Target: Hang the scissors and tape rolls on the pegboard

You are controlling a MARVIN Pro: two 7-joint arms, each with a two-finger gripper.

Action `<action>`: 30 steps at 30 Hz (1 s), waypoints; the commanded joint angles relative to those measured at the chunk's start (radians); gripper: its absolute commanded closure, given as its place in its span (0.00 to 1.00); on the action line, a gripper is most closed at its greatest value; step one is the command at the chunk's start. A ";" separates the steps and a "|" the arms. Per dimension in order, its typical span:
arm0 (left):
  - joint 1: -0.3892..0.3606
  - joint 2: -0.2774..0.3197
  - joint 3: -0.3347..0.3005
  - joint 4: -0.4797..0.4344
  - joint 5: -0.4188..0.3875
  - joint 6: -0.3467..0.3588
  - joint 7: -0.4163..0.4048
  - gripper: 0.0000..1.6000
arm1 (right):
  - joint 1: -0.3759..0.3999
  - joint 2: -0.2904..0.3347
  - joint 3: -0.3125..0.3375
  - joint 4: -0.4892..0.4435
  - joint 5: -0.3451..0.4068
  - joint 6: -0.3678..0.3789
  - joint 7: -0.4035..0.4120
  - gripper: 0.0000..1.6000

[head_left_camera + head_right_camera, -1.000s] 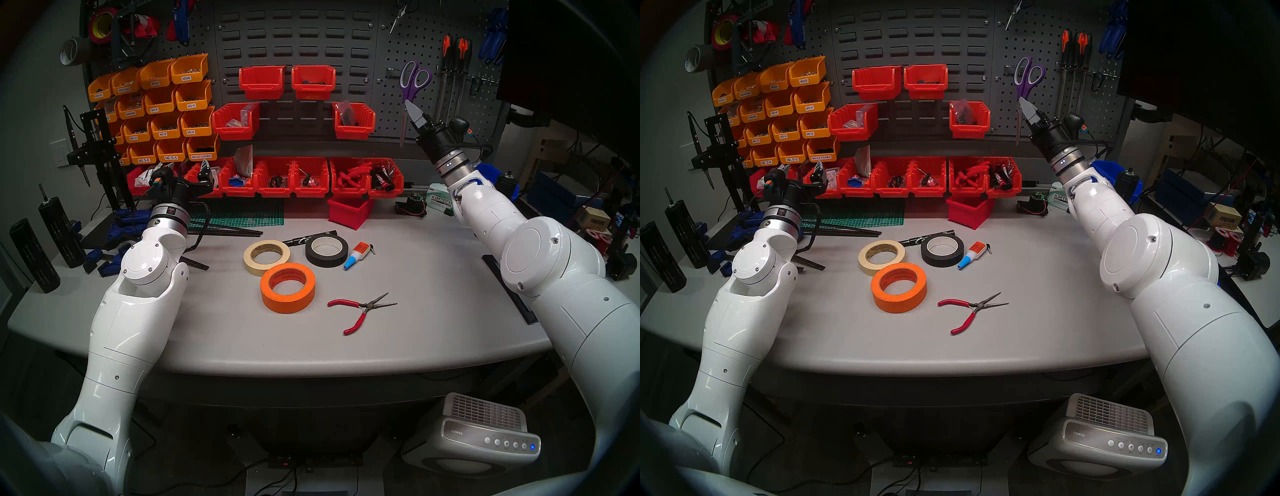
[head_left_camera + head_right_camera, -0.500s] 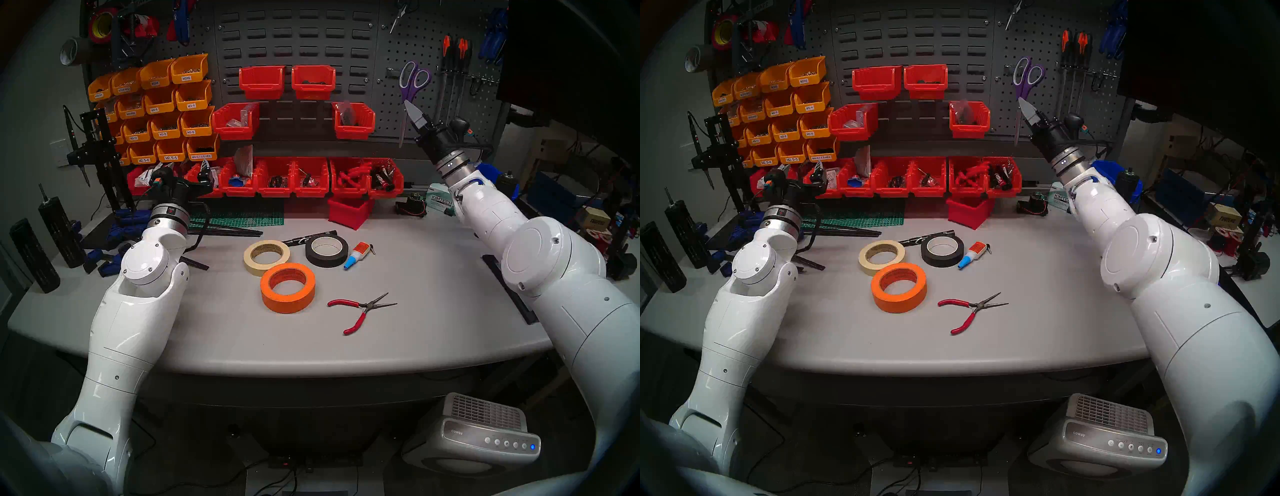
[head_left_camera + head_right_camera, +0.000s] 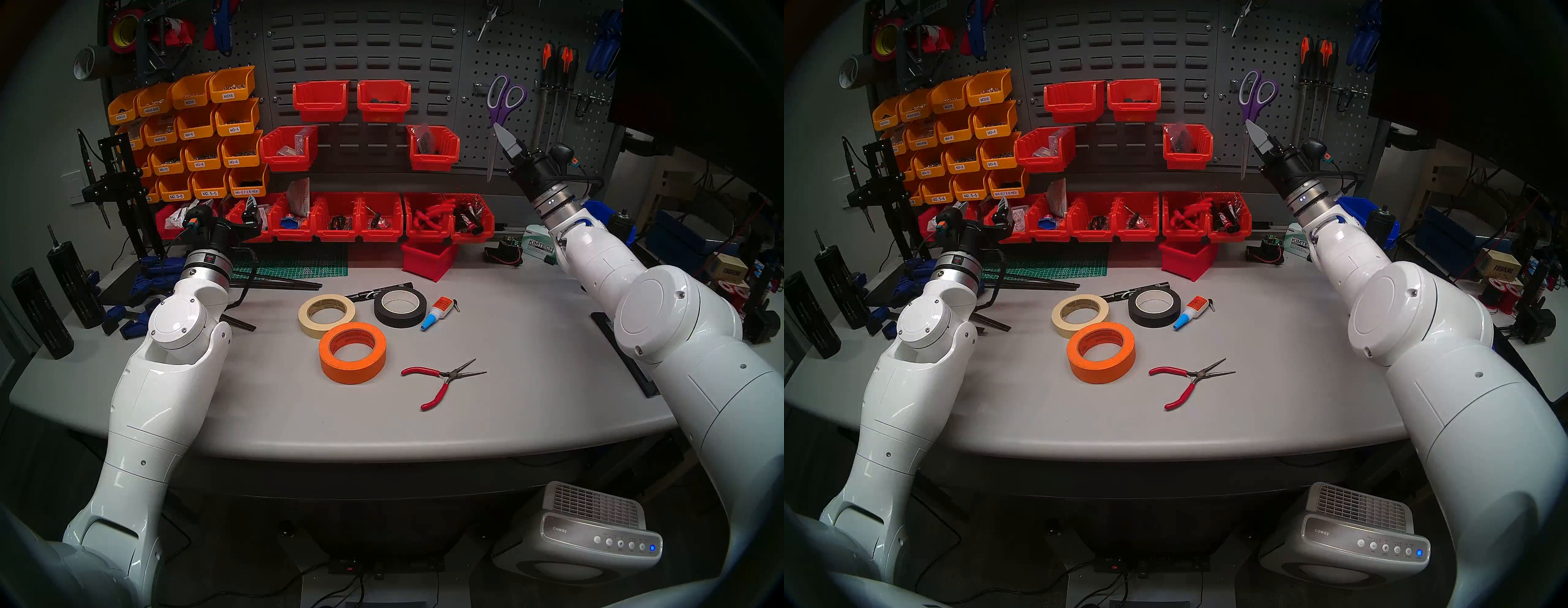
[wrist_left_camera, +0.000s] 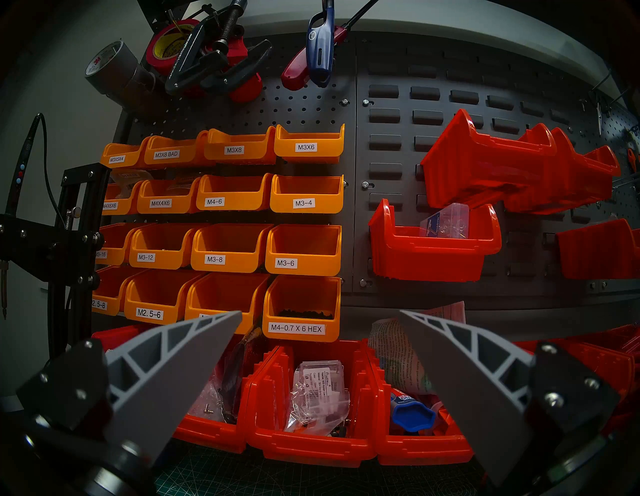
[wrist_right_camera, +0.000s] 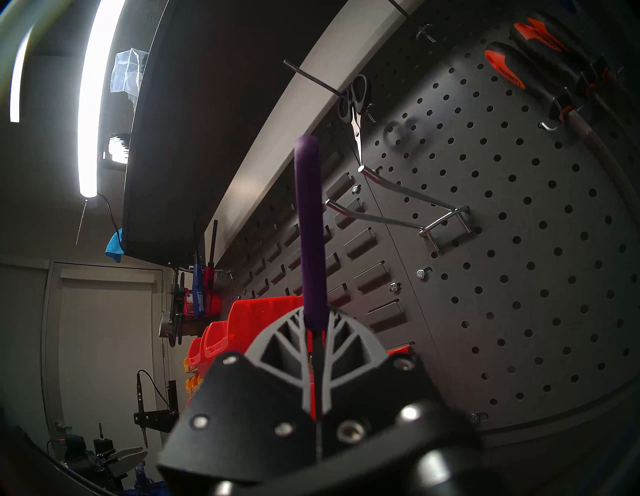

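Note:
My right gripper [image 3: 503, 135] is shut on the purple-handled scissors [image 3: 505, 97] near their pivot. It holds them upright before the right pegboard [image 3: 471, 124], handles up and blades down. The right wrist view shows the handle [image 5: 309, 225] edge-on, rising from the closed fingers [image 5: 337, 334]. It stands just short of the tips of a two-pronged metal hook [image 5: 398, 211]. Three tape rolls lie flat on the table: cream [image 3: 303, 316], black [image 3: 400, 322] and orange [image 3: 353, 368]. My left gripper [image 4: 320, 315] is open and empty, facing the bins at the table's back left.
Red-handled pliers [image 3: 437, 392], a glue bottle [image 3: 437, 312] and a black marker [image 3: 377, 293] lie near the rolls. Orange bins [image 3: 195, 127] and red bins [image 3: 339, 216] line the back wall. Small snips [image 5: 356, 104] and screwdrivers [image 3: 555, 63] hang on the pegboard.
My right gripper has drifted slightly to the left with the scissors. The left arm and the things on the table have not moved.

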State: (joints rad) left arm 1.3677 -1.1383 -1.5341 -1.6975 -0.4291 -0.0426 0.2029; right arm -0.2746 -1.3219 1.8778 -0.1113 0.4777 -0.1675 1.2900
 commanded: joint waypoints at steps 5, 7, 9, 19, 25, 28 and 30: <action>-0.031 0.003 -0.008 -0.027 0.000 -0.010 -0.001 0.00 | 0.062 0.011 0.007 -0.029 0.007 0.021 -0.006 1.00; -0.031 0.003 -0.008 -0.027 0.000 -0.010 -0.001 0.00 | 0.061 0.011 0.009 -0.028 0.008 0.024 -0.008 1.00; -0.031 0.003 -0.008 -0.027 0.000 -0.010 -0.001 0.00 | 0.061 0.012 0.010 -0.027 0.008 0.028 -0.009 1.00; -0.031 0.003 -0.008 -0.027 0.000 -0.010 -0.001 0.00 | 0.058 0.013 0.014 -0.024 0.008 0.047 -0.016 1.00; -0.031 0.003 -0.008 -0.027 0.000 -0.010 -0.001 0.00 | 0.056 0.009 0.012 -0.024 0.006 0.062 -0.007 1.00; -0.031 0.003 -0.008 -0.027 0.000 -0.010 -0.001 0.00 | 0.055 0.007 0.012 -0.025 0.006 0.069 0.000 1.00; -0.031 0.003 -0.008 -0.027 0.000 -0.010 -0.001 0.00 | 0.056 0.006 0.014 -0.026 0.008 0.075 0.007 1.00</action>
State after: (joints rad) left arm 1.3681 -1.1383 -1.5341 -1.6971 -0.4291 -0.0420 0.2029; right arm -0.2680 -1.3110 1.8874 -0.1102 0.4790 -0.1036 1.2766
